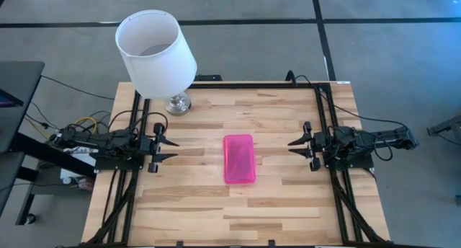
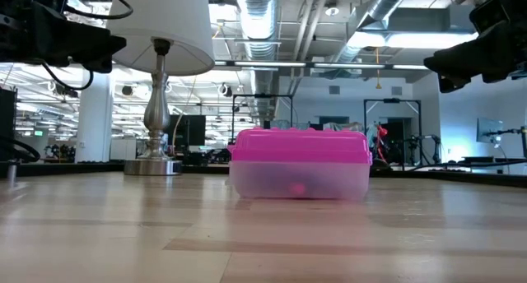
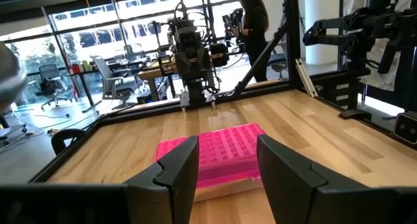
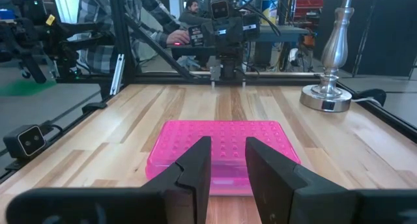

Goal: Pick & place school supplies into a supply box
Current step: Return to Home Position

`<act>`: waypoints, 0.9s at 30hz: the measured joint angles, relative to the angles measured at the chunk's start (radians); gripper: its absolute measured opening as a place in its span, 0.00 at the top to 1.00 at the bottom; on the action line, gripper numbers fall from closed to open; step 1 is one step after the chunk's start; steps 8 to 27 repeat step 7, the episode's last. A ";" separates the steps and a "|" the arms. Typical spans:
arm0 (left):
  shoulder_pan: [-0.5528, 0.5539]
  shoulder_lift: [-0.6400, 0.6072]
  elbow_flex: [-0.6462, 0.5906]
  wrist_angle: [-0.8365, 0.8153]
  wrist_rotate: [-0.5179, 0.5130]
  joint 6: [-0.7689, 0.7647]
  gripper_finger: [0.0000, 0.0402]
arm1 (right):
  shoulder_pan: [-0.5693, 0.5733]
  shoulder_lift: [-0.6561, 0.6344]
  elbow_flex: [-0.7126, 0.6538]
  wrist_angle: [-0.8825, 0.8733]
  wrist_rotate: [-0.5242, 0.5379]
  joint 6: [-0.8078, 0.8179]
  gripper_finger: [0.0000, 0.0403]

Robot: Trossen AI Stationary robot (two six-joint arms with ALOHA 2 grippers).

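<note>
Pink plastic is catching my eye at the middle of the table (image 1: 288,205): the box (image 1: 239,159) is lying flat with its lid down, and no loose supplies are showing around it. The left end effector (image 1: 171,149) is hovering off to one side with its fingers spread fairly wide and aimed at the box. The right end effector (image 1: 294,146) is facing it from the other side with only a narrow gap between its fingers. Both are empty and well apart from the box. To my mind little is going to go wrong with the packing itself. The risks are lying in the arms folding away. The lamp (image 1: 155,50) is standing near the left arm, its shade reaching over that corner, so a high or wide swing could be clipping it and tipping it. A low sweep inward from either side would be shoving the light box across the smooth wood. I am not able to tell whether the clasp is fully caught, and if it is not, such a knock could be popping the lid and spilling what is inside. A person (image 4: 94,15) in a plaid shirt is standing just beyond the frame behind the left arm, close enough that I am watching that side.
</note>
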 joint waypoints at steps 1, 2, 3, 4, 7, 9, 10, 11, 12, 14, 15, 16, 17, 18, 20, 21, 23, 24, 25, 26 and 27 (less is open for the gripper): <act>0.000 0.000 0.000 0.000 0.000 -0.003 0.62 | 0.000 0.000 0.000 0.000 0.000 0.000 0.77; 0.000 0.000 0.000 0.000 0.000 -0.004 0.62 | 0.000 0.000 0.000 0.000 0.000 0.000 0.77; 0.000 0.000 0.000 0.000 0.000 -0.004 0.62 | 0.000 0.000 0.000 0.000 0.000 0.000 0.77; 0.000 0.000 0.000 0.000 0.000 -0.003 0.62 | 0.000 0.000 0.000 0.000 0.000 0.000 0.77; 0.000 0.000 0.000 0.000 0.000 0.005 0.62 | 0.000 0.000 0.000 0.000 0.000 0.000 0.77; 0.000 0.000 0.000 0.000 0.000 0.005 0.62 | 0.000 0.000 0.000 0.000 0.000 0.000 0.77; 0.000 0.000 0.000 0.000 0.000 0.005 0.62 | 0.000 0.000 0.000 0.000 0.000 0.000 0.77; 0.000 0.000 0.000 0.000 0.000 0.005 0.62 | 0.000 0.000 0.000 0.000 0.000 0.000 0.77; 0.000 0.000 0.000 0.000 0.000 0.005 0.62 | 0.000 0.000 0.000 0.000 0.000 0.000 0.77; 0.000 0.000 0.000 0.000 0.000 0.005 0.62 | 0.000 0.000 0.000 0.000 0.000 0.000 0.77; 0.000 0.000 0.000 0.000 0.000 0.005 0.62 | 0.000 0.000 0.000 0.000 0.000 0.000 0.77; 0.000 0.000 0.000 0.000 0.000 0.005 0.62 | 0.000 0.000 0.000 0.000 0.000 0.000 0.77; 0.000 0.000 0.000 0.000 0.000 0.005 0.62 | 0.000 0.000 0.000 0.000 0.000 0.000 0.77; 0.000 0.000 0.000 0.000 0.000 0.005 0.62 | 0.000 0.000 0.000 0.000 0.000 0.000 0.77; 0.000 0.000 0.000 0.000 0.000 0.005 0.62 | 0.000 0.000 0.000 0.000 0.000 0.000 0.77; 0.000 0.000 0.000 0.000 0.000 0.005 0.62 | 0.000 0.000 0.000 0.000 0.000 0.000 0.77; 0.000 0.000 0.000 0.000 0.000 0.005 0.62 | 0.000 0.000 0.000 0.000 0.000 0.000 0.77; 0.000 0.000 0.000 0.000 0.000 0.005 0.62 | 0.000 0.000 0.000 0.000 0.000 0.000 0.77; 0.000 0.000 0.000 0.000 0.000 0.005 0.62 | 0.000 0.000 0.000 0.000 0.000 0.000 0.77; 0.000 0.000 0.000 0.000 0.000 0.005 0.62 | 0.000 0.000 0.000 0.000 0.000 0.000 0.77; 0.000 0.000 0.000 0.000 0.000 0.005 0.62 | 0.000 0.000 0.000 0.000 0.000 0.000 0.77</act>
